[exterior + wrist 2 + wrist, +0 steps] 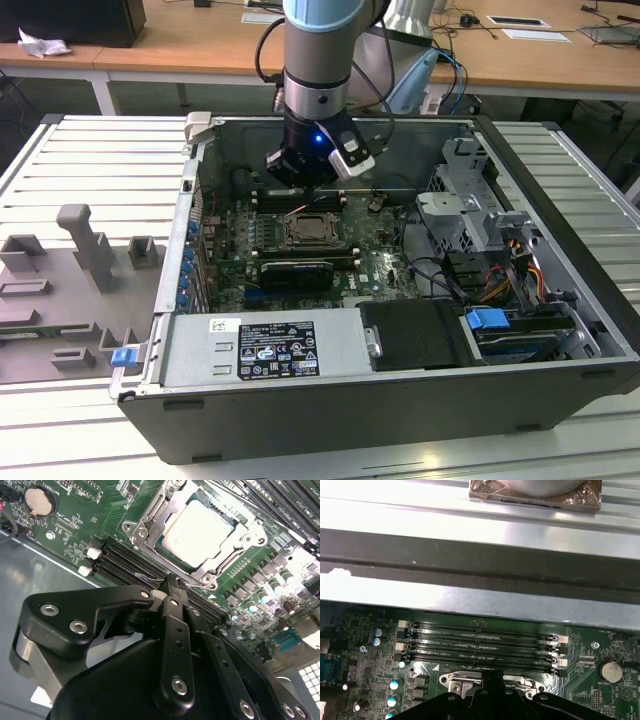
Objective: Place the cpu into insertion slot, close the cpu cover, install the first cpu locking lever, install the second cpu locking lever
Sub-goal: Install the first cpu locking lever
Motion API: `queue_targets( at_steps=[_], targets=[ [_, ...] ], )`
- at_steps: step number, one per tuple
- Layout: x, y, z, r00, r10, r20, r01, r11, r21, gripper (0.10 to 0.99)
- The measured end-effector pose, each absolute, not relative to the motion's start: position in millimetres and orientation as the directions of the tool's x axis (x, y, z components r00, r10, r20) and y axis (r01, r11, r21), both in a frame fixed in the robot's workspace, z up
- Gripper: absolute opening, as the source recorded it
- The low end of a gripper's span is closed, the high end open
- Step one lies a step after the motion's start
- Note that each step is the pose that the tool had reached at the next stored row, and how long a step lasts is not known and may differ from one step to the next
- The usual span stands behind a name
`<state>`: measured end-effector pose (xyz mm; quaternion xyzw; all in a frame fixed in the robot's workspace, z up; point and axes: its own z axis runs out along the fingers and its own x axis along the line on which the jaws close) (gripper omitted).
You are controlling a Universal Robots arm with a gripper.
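The cpu (pixel 200 530) sits in the insertion slot (pixel 142 529), the cpu cover (pixel 239 539) lying flat over it — lever work seems in hand. The gripper (pixel 174 582), pressed together, hangs at the slot's edge by a locking lever (pixel 199 585); latching likely needs a downward push.

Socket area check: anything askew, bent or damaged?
Nothing stands out. In the second wrist view the cpu sits flat and square in the insertion slot, the cpu cover appears to lie level around it, and the hand hangs at the socket's edge by the memory slots.
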<state>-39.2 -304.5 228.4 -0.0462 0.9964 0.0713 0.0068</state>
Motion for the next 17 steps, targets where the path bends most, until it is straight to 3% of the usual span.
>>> queue_targets(
  at_steps=[17],
  targets=[
    [-26.8,-295.1,219.8,-0.998,-0.057,-0.02,-0.06,0.988,0.143,0.106]
  ],
)
